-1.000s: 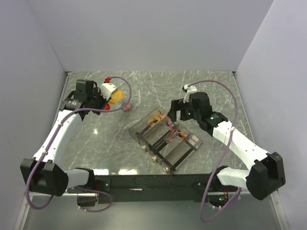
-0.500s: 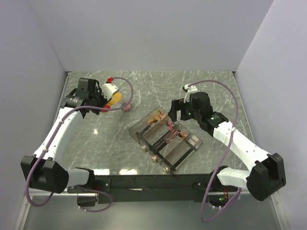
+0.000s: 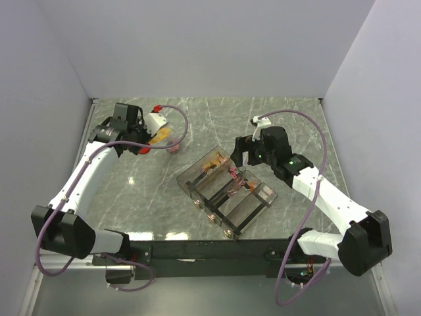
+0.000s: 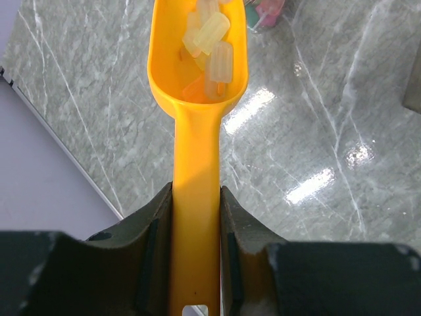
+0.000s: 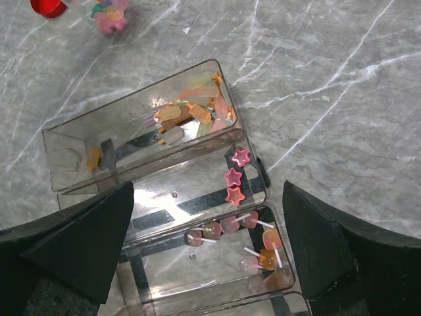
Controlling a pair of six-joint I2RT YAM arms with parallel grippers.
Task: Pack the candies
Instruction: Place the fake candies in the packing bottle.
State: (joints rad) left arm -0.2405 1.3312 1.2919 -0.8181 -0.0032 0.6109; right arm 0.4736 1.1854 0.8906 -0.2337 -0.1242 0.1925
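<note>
My left gripper (image 4: 197, 197) is shut on the handle of the yellow scoop (image 4: 197, 99). The scoop's bowl holds several pale yellow and orange candies (image 4: 214, 39). A small clear container of pink and blue-green candies (image 4: 266, 13) lies on the table just past the bowl, and it also shows in the top view (image 3: 173, 147). The left gripper (image 3: 148, 135) is at the back left. My right gripper (image 5: 207, 243) is open and empty above the clear compartment box (image 5: 66, 141). The box holds popsicle-shaped candies (image 5: 191, 108), three star candies (image 5: 233, 176) and lollipop candies (image 5: 243, 237) in separate compartments.
The flat red lid (image 5: 47, 6) lies beside the small clear container. The clear box (image 3: 223, 191) sits diagonally at mid-table, with further compartments toward the near edge. The table's left wall edge (image 4: 59, 138) runs close to the scoop.
My left wrist has turned and shifted a little to the right and back with the scoop in it. The right arm and the box have not moved.
</note>
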